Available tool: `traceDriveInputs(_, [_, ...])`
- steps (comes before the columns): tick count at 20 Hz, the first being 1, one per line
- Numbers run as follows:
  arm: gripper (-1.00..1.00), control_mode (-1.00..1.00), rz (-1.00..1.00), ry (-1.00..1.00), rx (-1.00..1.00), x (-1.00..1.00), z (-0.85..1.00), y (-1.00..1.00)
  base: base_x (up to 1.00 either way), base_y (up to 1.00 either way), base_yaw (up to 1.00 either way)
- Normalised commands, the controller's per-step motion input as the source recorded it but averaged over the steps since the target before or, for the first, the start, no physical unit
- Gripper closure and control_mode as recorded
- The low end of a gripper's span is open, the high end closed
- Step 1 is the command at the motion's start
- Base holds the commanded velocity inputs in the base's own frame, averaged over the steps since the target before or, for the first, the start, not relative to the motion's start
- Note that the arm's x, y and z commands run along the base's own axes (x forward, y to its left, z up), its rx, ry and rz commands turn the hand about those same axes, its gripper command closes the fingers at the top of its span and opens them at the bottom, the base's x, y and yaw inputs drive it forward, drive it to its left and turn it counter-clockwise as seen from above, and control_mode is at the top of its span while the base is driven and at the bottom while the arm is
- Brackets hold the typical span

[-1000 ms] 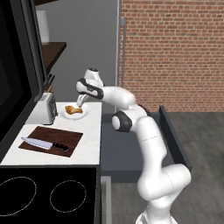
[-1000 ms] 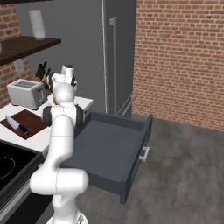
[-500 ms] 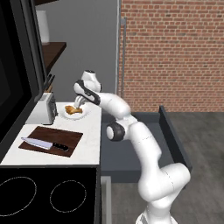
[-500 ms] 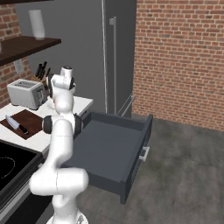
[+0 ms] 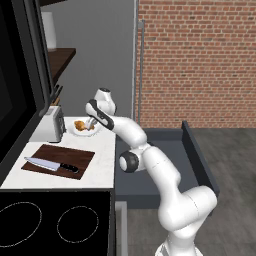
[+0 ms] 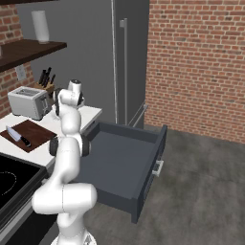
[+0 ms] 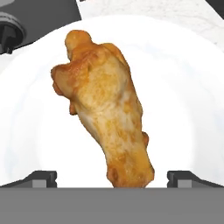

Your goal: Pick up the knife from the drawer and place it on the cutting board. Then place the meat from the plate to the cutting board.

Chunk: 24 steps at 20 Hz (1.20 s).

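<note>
Knife on board, meat on plate, drawer open

The knife (image 5: 50, 164) lies flat on the reddish-brown cutting board (image 5: 75, 155); the golden drumstick (image 7: 105, 109) rests on the white plate (image 7: 183, 100); the dark grey drawer (image 6: 143, 158) stands pulled out.

Hand view: plate (image 7: 183, 87) cut off by left, right and bottom edges; fingertips (image 7: 41, 178) barely rise above the grey band. Right base view: arm hides plate and meat — gripper too. Left base view: drawer (image 5: 197, 155) interior partly behind arm; jaws too small to read.
</note>
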Motion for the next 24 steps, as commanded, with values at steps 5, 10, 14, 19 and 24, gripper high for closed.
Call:
traceDriveInputs(5, [-1.00, -1.00, 0.00, 0.14, 0.00, 0.35, -0.21, 0.00, 0.00, 0.00, 0.00])
traceDriveInputs(10, [-1.00, -1.00, 0.03, 0.14, 0.00, 0.24, -0.07, 0.05, 0.00, 0.00, 0.00])
traceDriveInputs(14, [-1.00, -1.00, 0.03, 0.01, 0.00, 0.21, 0.00, 0.00, 0.00, 0.00, 0.00])
traceDriveInputs(19, [-1.00, -1.00, 0.05, -0.02, 0.00, 0.17, 0.00, 0.00, 0.00, 0.00, 0.00])
traceDriveInputs(24, [-1.00, -1.00, 0.05, -0.07, 0.00, 0.00, 0.01, 0.08, 0.00, 0.00, 0.00])
